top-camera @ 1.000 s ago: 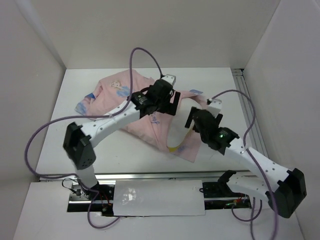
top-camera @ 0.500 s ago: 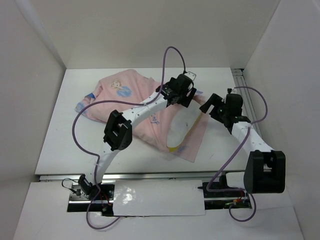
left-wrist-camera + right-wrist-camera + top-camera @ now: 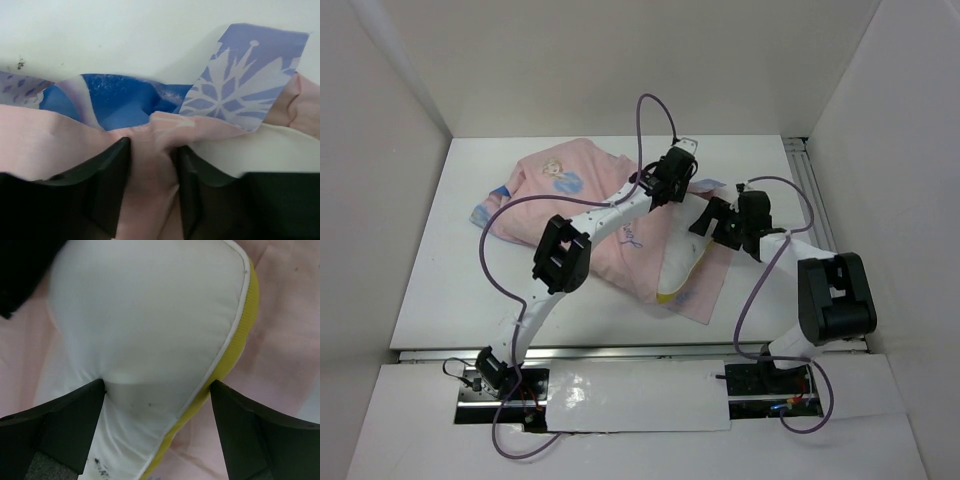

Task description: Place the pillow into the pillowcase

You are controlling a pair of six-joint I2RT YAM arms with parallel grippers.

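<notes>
Bright, even, diffuse light fills the overhead view. The white desk (image 3: 450,260) carries only faint, soft shadows under the arms. Just in front of the desk, a glossy panel (image 3: 650,395) shows glare. In the left wrist view, the close pillowcase (image 3: 150,130) looks slightly blurred.

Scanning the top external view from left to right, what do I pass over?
pillowcase → left gripper → right gripper → metal rail

Pillowcase (image 3: 50,145): thin matt cloth, creased. Pillow (image 3: 150,315): smooth fabric, yellow textured strip. L claw (image 3: 152,162): matt blk plastic.
</notes>
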